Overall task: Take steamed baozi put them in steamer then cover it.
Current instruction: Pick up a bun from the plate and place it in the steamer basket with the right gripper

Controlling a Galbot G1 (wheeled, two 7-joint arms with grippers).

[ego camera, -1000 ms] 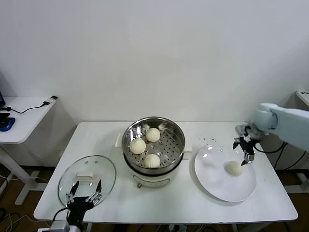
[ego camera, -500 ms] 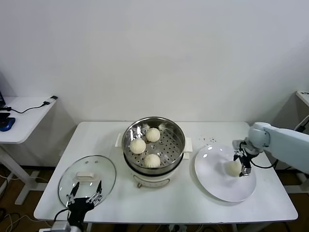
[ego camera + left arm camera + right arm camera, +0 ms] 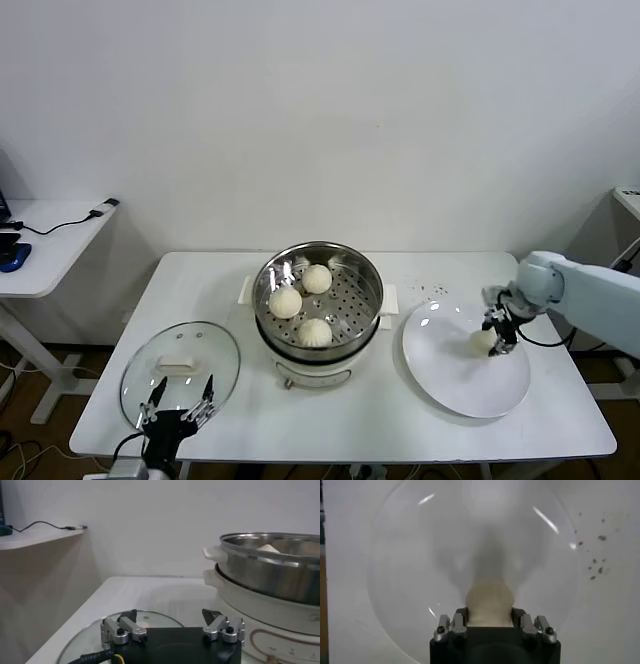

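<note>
White table point(image 3: 560, 425) edge stands near plate point(image 3: 450, 385).

Right hand point(image 3: 494, 338) clamped, left hand point(image 3: 178, 410) spread.

Head view: high, facing forward and down over whole surface point(image 3: 400, 420). Left wrist: low, close, level toward steamer point(image 3: 270, 565). Right wrist: close, straight down on plate point(image 3: 410, 555), shared with head.

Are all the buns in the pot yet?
Almost. Three baozi already sit in the steamer. The right gripper is shut on the last baozi, which is on the white plate. That one has yet to go into the steamer. The glass lid lies on the table by the open left gripper, so covering comes last.
</note>
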